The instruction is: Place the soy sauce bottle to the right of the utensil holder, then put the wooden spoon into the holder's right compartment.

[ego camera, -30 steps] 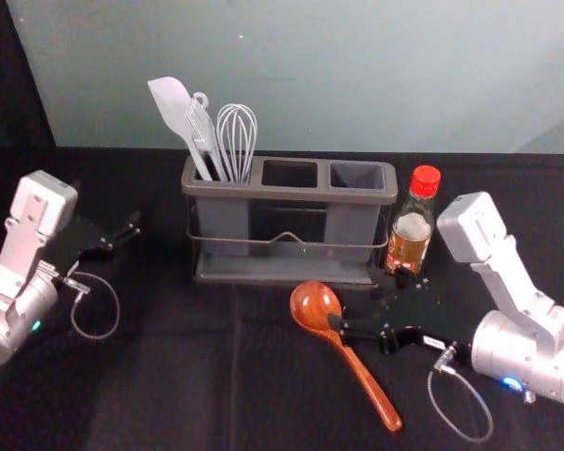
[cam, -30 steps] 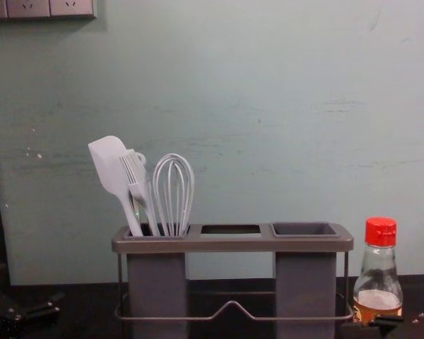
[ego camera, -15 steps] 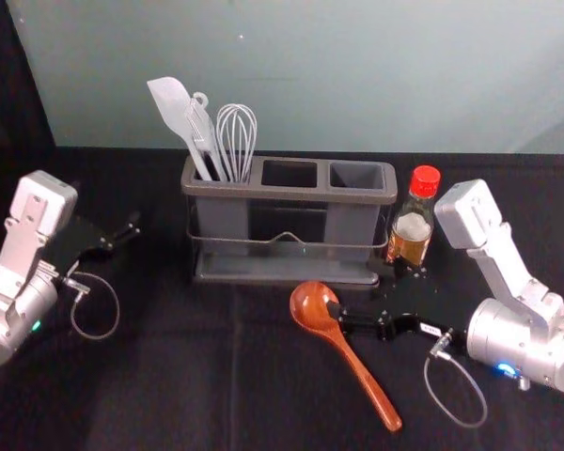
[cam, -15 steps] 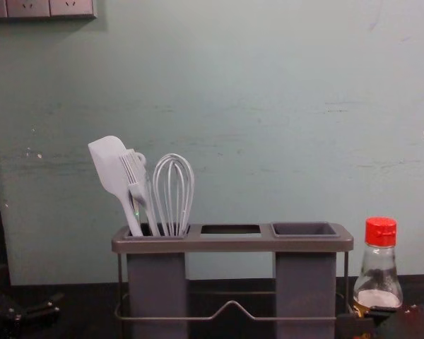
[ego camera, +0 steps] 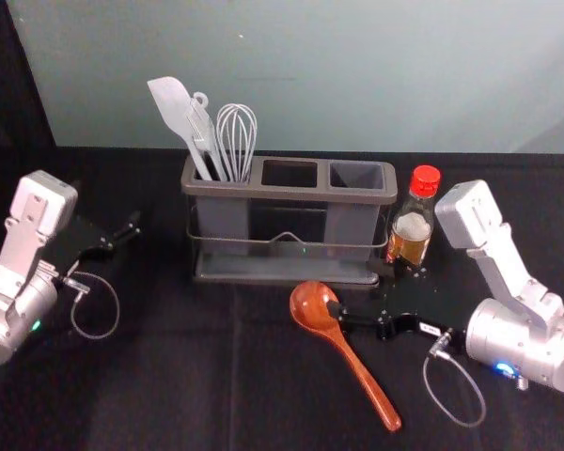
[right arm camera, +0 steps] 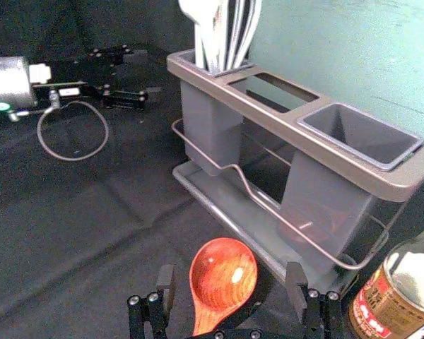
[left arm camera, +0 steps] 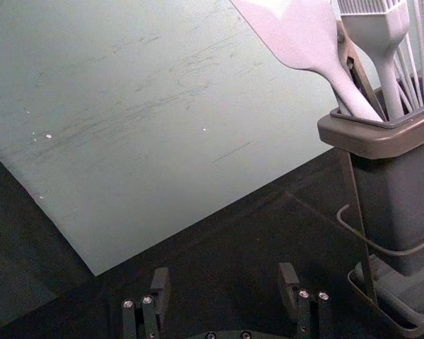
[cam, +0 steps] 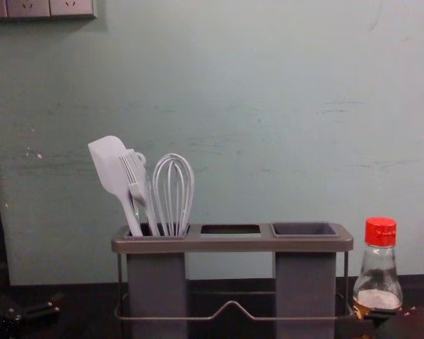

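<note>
"Wooden spoon (ego camera: 367, 382): state position and handling."

"It lies on the black cloth (ego camera: 150, 385), in front of the utensil holder (ego camera: 287, 194). I expect it to be light, stiff and slightly slippery. I would grip near the neck (ego camera: 336, 339), clear of the rounded bowl (ego camera: 313, 303)."

"Arm pose?"

"I have the right gripper (right arm camera: 231, 268) low, reaching inward beside the bowl, fingers wide, nothing held. The left gripper (left arm camera: 224, 268) is parked at the left, also spread. The soy sauce bottle (ego camera: 410, 239) stands right of the holder."
</note>
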Robot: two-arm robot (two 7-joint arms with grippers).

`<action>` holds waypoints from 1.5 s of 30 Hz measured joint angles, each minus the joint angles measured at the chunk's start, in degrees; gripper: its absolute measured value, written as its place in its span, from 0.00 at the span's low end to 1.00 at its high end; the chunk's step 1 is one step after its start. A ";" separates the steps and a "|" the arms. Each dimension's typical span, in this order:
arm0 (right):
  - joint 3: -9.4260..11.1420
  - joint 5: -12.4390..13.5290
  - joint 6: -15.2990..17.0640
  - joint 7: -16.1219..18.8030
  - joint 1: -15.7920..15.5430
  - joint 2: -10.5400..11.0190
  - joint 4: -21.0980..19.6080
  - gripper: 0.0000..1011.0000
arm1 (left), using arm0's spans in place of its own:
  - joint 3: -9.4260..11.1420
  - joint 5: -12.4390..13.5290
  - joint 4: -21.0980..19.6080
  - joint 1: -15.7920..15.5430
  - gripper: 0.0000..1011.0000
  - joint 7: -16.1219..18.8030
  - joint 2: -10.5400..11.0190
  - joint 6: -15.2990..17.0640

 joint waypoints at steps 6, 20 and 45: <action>-1.35 -1.82 4.42 -2.68 1.38 -1.67 0.56 0.99 | 0.00 0.00 0.00 0.00 0.99 0.00 0.00 0.00; -4.19 -6.87 18.76 -9.27 5.81 -9.61 3.45 0.99 | 0.00 0.00 0.00 0.00 0.99 0.00 0.00 0.00; -5.99 -10.92 23.99 -9.00 9.17 -16.32 9.24 0.99 | 0.00 0.00 0.00 0.00 0.99 0.00 0.00 0.00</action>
